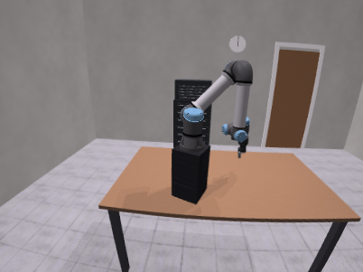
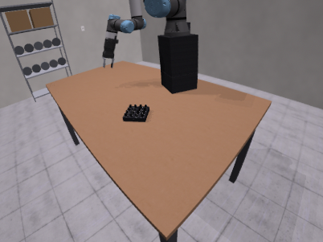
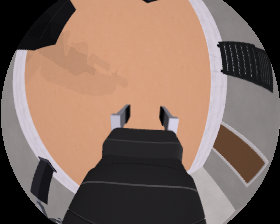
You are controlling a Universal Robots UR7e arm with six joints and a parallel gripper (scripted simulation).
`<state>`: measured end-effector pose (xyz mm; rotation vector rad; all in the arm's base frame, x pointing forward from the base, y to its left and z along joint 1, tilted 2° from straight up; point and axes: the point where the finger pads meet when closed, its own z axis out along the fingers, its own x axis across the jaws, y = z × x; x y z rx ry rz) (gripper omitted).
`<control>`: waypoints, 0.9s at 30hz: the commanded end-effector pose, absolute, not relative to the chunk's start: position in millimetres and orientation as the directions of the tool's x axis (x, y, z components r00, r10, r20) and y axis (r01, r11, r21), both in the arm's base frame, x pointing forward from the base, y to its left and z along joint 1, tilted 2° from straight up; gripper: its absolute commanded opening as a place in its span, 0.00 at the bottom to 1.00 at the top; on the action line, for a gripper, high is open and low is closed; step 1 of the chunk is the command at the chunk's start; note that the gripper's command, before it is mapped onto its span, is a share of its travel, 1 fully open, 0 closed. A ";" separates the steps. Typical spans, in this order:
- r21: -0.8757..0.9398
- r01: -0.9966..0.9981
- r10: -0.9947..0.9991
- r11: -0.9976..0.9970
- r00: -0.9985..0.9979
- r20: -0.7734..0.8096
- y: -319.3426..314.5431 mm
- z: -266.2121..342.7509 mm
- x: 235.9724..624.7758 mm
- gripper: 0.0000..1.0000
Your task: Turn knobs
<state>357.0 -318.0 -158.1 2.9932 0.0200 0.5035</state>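
Hanging high over the desk [image 1: 275, 186] [image 2: 173, 144] [image 3: 160, 60], the hand [image 1: 239, 155] [image 2: 108, 66] [image 3: 145, 111] is well apart from the knob box [image 2: 135, 112], which stands low on the desk, toward the exterior camera and to the right of the hand in that view. The box sits out in front of the black pedestal [image 1: 190, 175] [image 2: 179, 61] [image 3: 42, 22]; the top view does not show it, and a dark sliver at the upper rim of the wrist view is probably its edge. So the coming move likely calls for a long sideways carry, then a descent. The box looks roughly square, with no long axis I can make out, and its knob lines are too small to read. The hand is released, fingers spread wide, holding and touching nothing.
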 end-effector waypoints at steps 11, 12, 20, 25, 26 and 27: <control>-0.018 -0.168 -0.167 -0.986 0.948 0.271 -211.5 -177.7 412.3 1.00; -0.018 -0.168 -0.167 -0.986 0.948 0.271 -211.5 -177.7 412.3 1.00; -0.055 -0.238 -0.244 -0.970 0.941 0.234 -163.9 -185.9 425.0 1.00; -0.076 -0.291 -0.300 -0.954 0.932 0.204 -128.5 -191.8 430.8 1.00; -0.081 -0.308 -0.318 -0.948 0.928 0.194 -116.9 -193.8 432.1 1.00; -0.081 -0.308 -0.318 -0.948 0.928 0.194 -116.9 -193.8 432.1 1.00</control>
